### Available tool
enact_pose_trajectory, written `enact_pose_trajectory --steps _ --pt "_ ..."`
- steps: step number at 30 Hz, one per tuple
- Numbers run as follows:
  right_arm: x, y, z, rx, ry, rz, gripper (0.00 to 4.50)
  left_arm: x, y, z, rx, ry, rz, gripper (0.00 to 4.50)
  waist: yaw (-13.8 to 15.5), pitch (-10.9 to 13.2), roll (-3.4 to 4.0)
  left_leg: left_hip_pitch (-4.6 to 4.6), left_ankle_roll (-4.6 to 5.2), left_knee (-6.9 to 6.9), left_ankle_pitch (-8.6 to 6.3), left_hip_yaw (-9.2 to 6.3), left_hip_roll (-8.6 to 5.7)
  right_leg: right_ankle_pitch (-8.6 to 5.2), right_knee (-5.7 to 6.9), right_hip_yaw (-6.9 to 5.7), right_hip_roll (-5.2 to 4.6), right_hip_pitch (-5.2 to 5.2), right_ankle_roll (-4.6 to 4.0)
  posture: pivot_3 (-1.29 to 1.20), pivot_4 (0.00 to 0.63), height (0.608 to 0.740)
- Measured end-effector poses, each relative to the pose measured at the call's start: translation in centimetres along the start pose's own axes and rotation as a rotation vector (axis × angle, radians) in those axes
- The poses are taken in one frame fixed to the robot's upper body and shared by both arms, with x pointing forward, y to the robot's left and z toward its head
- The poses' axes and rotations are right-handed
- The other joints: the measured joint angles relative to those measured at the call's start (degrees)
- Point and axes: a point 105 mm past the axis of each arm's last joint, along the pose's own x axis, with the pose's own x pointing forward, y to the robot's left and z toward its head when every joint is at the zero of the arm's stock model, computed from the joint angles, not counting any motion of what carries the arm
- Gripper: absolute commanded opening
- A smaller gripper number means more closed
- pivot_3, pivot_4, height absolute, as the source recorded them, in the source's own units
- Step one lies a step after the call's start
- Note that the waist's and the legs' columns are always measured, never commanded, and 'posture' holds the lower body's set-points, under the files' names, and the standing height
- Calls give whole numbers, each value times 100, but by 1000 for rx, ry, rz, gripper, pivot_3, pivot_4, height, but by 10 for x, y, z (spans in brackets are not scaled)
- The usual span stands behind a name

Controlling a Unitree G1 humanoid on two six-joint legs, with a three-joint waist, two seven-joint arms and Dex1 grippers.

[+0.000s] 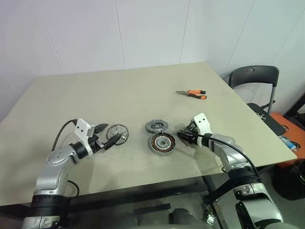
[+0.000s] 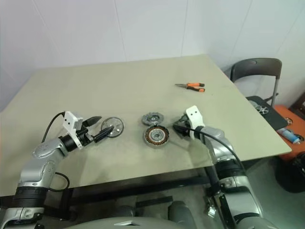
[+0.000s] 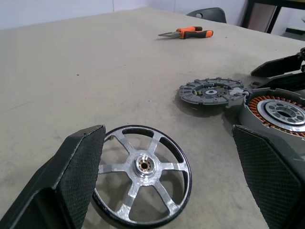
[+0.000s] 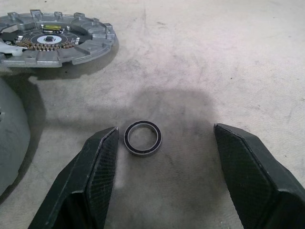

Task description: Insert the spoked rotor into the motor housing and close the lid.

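Note:
The spoked rotor, a shiny silver wheel with a dark rim, lies flat on the table. My left gripper stands open around it, one finger close to its rim and the other well clear. To its right sits the motor housing with copper windings. The toothed grey lid rests just behind the housing. My right gripper is open at the housing's right side, low over the table. A small dark ring lies loose between its fingers.
Orange-handled pliers lie further back on the right of the table. A black chair stands past the table's right edge, with an orange box beside it.

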Motion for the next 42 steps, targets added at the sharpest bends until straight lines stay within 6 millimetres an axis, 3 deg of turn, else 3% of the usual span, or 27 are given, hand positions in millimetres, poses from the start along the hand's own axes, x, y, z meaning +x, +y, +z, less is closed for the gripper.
enact_pose_trajectory --steps 7,23,26,33,42 --pt "1 15 4 -34 12 49 3316 0 1 0 0 -1 6 4500 -43 1 1 -3 4 -13 -2 3 5 6 1 2 3 -15 15 0 0 740" --pt "15 12 2 14 22 52 3316 -1 0 -4 -3 8 25 4500 -171 -4 -7 20 4 10 -2 3 4 -4 6 2 3 20 0 0 0 740" --pt "16 10 1 20 25 40 2730 -1 0 -4 -2 9 26 4500 -169 -14 -22 23 3 17 -2 3 4 -4 8 2 3 23 -1 0 0 740" --pt "20 19 3 13 11 61 749 -1 0 -4 4 10 24 4500 -171 -17 -26 22 3 14 -2 2 4 -3 9 3 3 21 0 0 0 740" --pt "21 19 3 -2 8 56 746 3 2 1 13 3 18 4500 -172 -17 -26 22 3 13 -2 2 4 -4 8 2 3 20 -1 0 0 740"
